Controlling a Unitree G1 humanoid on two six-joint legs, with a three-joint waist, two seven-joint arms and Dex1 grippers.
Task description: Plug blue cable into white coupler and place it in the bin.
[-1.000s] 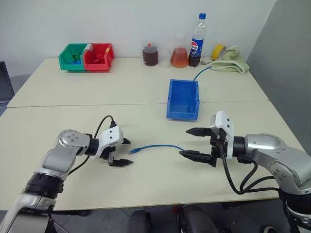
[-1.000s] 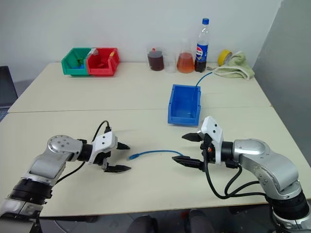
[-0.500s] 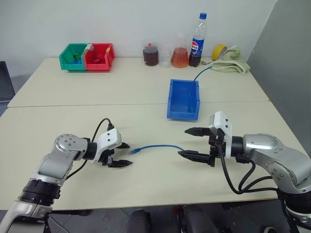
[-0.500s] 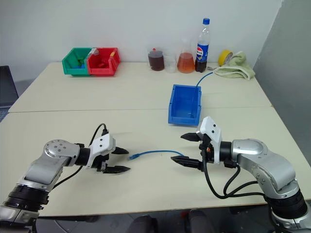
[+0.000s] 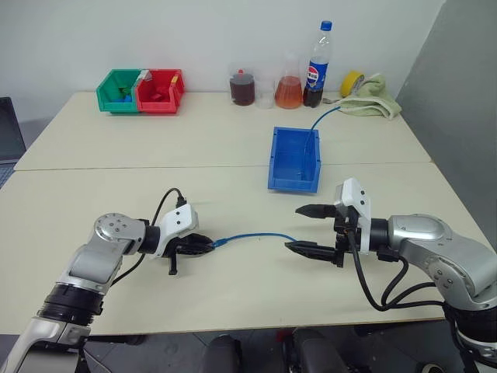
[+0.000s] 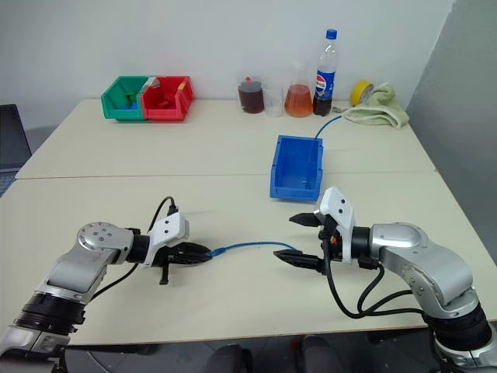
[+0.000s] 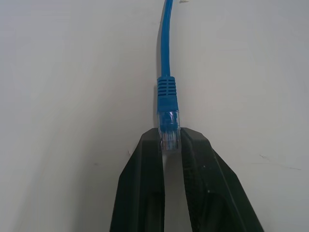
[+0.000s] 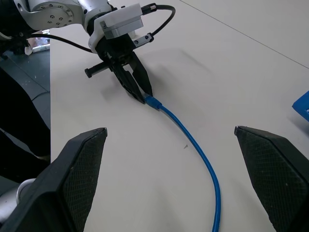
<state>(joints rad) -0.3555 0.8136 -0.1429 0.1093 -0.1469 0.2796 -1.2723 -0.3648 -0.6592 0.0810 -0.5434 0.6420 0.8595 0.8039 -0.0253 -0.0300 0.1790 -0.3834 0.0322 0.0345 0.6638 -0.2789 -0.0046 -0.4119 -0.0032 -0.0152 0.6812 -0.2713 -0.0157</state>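
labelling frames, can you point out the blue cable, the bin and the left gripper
blue cable [image 7: 168,94]: left wrist view, on the ribbed boot behind the clear plug.
bin [image 5: 314,159]: left eye view, on its right wall.
left gripper [image 8: 143,97]: right wrist view, at its tips, shut on the plug.

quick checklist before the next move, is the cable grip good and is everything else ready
1. Left gripper shut on the blue cable's clear plug: ok, the fingers pinch the plug tip.
2. Grip depth: not ok, only the plug's end sits between the fingers.
3. Right gripper open and holding nothing: ok.
4. White coupler located: cannot tell.
5. Bin reachable, upright on the table: ok.
6. Cable's far end: not ok, it trails over the bin's far rim toward the towel.
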